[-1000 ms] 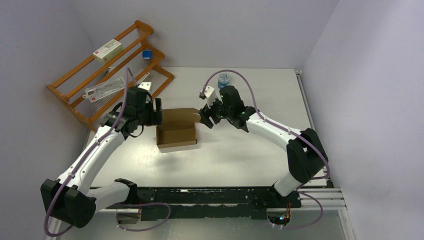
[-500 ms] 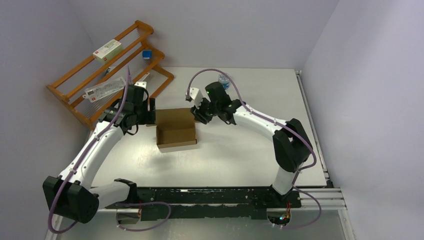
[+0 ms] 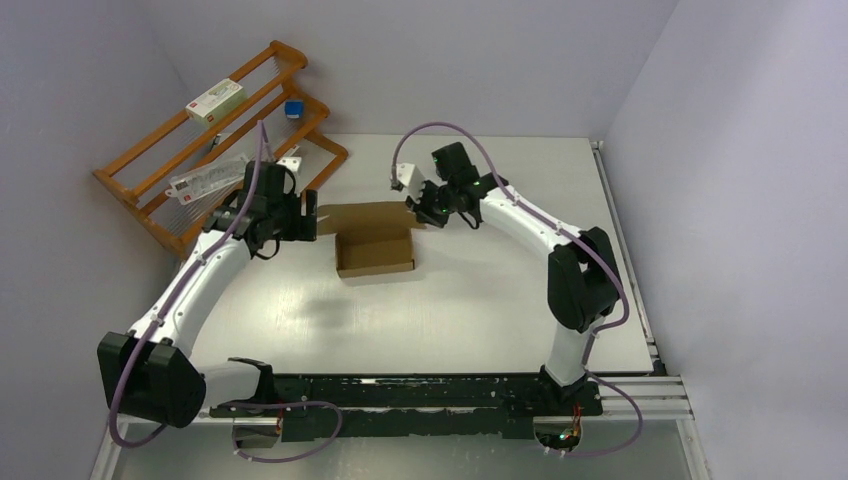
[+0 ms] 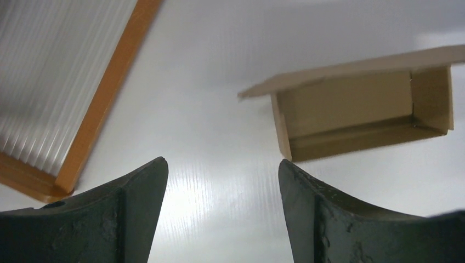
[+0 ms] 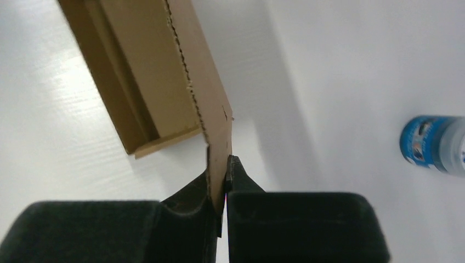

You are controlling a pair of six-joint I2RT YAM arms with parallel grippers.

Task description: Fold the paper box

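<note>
- The paper box lies on the desk in its far half, a little left of the middle, with its open tray facing up and its lid flap raised along the far wall.
- The right gripper has its fingers pressed together on the lid's right-hand end; in the wrist view the cardboard edge runs straight into the pinch, gripped on both faces.
- The lid's torn, perforated edge shows in the right wrist view, slanting up from the pinch.
- The left gripper hangs just off the lid's left end, with its fingers wide apart and nothing between them; it does not touch the cardboard.
- White desk surface shows from the box's near wall to the near edge, and from its right wall to the right edge.
- A wooden rack stands at the far left corner, with its nearest rail close behind the left gripper.
- A blue-and-white bottle lies on the desk beyond the right gripper, well apart from the box.
</note>
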